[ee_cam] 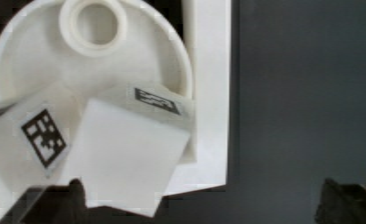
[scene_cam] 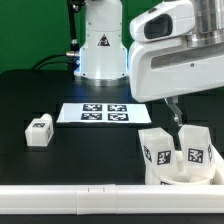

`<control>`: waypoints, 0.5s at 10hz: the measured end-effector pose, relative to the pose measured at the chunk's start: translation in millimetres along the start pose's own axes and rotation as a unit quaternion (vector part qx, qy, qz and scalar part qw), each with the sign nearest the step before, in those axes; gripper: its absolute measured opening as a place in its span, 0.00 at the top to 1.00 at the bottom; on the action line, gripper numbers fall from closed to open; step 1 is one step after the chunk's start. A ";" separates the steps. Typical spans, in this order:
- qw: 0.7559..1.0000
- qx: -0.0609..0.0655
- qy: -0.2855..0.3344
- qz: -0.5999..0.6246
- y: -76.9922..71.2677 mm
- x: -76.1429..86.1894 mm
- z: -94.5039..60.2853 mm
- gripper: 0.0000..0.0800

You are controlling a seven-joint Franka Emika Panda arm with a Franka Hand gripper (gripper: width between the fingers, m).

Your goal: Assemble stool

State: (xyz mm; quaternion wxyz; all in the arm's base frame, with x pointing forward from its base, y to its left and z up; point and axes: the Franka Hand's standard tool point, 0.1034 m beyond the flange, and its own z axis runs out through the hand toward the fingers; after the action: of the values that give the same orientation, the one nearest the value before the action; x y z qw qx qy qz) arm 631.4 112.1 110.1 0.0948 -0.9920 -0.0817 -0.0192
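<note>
The white round seat (ee_cam: 52, 70) with an oval socket (ee_cam: 95, 25) lies against the white rail (ee_cam: 210, 90). Two blocky white legs with black-and-white tags stand on it, side by side. In the exterior view the seat (scene_cam: 186, 178) and these two legs (scene_cam: 157, 150) (scene_cam: 194, 150) sit at the exterior view's lower right. My gripper (scene_cam: 176, 118) hangs just above them. In the wrist view my gripper (ee_cam: 201, 205) is open and empty, its dark fingertips (ee_cam: 47, 203) wide apart. A third loose leg (scene_cam: 38, 130) lies on the exterior view's left.
The marker board (scene_cam: 95, 113) lies flat in the middle of the black table. The long white rail (scene_cam: 80, 198) runs along the front edge. The robot's white base (scene_cam: 100, 45) stands at the back.
</note>
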 end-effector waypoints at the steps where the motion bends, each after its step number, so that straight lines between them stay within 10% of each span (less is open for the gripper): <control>1: 0.994 -0.023 -0.006 -0.107 4.8 -0.4 0.8 0.19; 3: 0.950 -0.071 -0.025 -0.302 3.7 1.5 6.7 0.19; 5: 0.929 -0.071 -0.031 -0.362 10.0 -0.8 8.6 0.19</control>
State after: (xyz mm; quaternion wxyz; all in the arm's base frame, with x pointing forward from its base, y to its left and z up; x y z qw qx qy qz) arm 632.5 103.9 99.8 0.0081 -0.8993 -0.4365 -0.0275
